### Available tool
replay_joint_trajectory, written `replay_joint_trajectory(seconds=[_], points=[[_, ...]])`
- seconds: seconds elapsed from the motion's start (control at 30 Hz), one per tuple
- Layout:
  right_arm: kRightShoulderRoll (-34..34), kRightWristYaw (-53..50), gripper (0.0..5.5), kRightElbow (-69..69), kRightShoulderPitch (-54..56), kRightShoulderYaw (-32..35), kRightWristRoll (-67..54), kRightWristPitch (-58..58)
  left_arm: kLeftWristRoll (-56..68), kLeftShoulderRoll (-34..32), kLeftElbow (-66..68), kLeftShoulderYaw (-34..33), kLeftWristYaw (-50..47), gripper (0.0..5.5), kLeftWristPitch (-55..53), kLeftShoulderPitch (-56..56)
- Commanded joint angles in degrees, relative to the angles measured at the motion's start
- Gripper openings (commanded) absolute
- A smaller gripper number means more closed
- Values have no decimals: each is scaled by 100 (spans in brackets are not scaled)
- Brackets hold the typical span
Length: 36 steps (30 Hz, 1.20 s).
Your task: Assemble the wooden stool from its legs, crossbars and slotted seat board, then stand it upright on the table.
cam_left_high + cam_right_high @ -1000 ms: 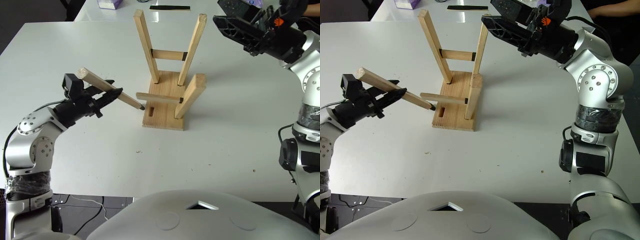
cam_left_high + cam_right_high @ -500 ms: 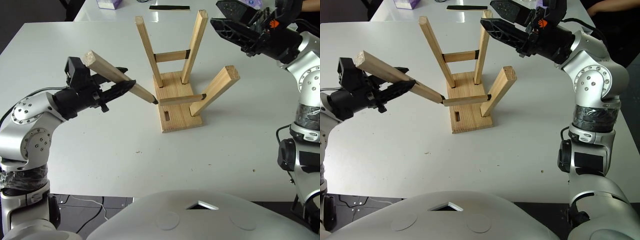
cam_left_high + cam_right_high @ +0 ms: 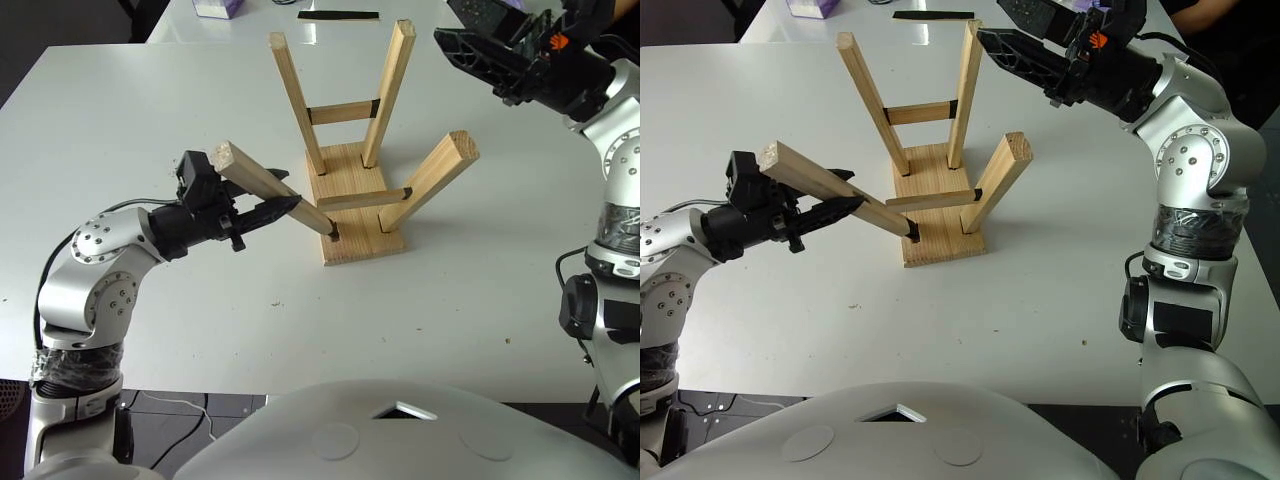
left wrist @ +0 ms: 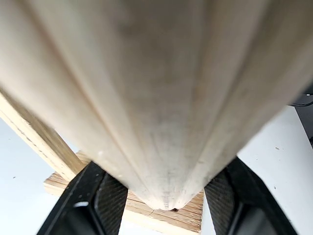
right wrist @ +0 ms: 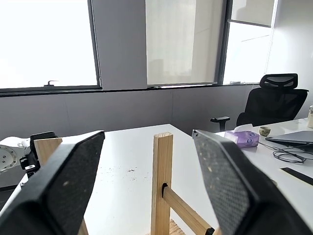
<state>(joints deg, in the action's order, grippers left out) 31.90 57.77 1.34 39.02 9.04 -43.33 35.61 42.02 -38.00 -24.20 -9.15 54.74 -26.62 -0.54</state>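
Left wrist view: gripper (image 4: 161, 204) clamps leg (image 4: 156, 88)

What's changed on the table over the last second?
The left gripper, shut on a loose leg, carried it right and down; its tip now meets the seat board. The board turned, swinging its leaning leg rightward. The right gripper stayed open, hovering by the upright legs.

Seat board (image 3: 360, 238) mid table (image 3: 150, 100); leg pair (image 3: 296, 100) upright on rear; leaning leg (image 3: 432, 178) R; 4th leg (image 3: 245, 168) L
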Motion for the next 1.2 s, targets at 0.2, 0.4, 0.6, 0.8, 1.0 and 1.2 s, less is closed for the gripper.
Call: replay_joint_trajectory(seconds=[0.2, 0.4, 0.6, 0.8, 1.0, 1.2], points=[[79, -32, 332, -68, -165, 113, 95, -32, -483, -348, 533, 368, 647, 205, 287, 275], [-2, -145, 332, -245, -433, 128, 78, -41, -619, -547, 1414, 566, 1217, 205, 431, 1024], [-109, -292, 332, -498, -785, 104, 38, -13, -861, -628, 2088, 790, 1701, 205, 614, 1642], [-133, -493, 332, -1084, -1034, 156, -168, 191, -1252, -626, 2245, 1046, 1871, 205, 996, 1561], [-319, -1194, 332, -2423, -961, 263, -1084, 680, -1496, -598, 2029, 1240, 1731, 205, 1263, 1384], [-754, -2466, 332, -3465, -680, -103, -1603, 887, -1397, -630, 1838, 1290, 1558, 205, 973, 1589]])
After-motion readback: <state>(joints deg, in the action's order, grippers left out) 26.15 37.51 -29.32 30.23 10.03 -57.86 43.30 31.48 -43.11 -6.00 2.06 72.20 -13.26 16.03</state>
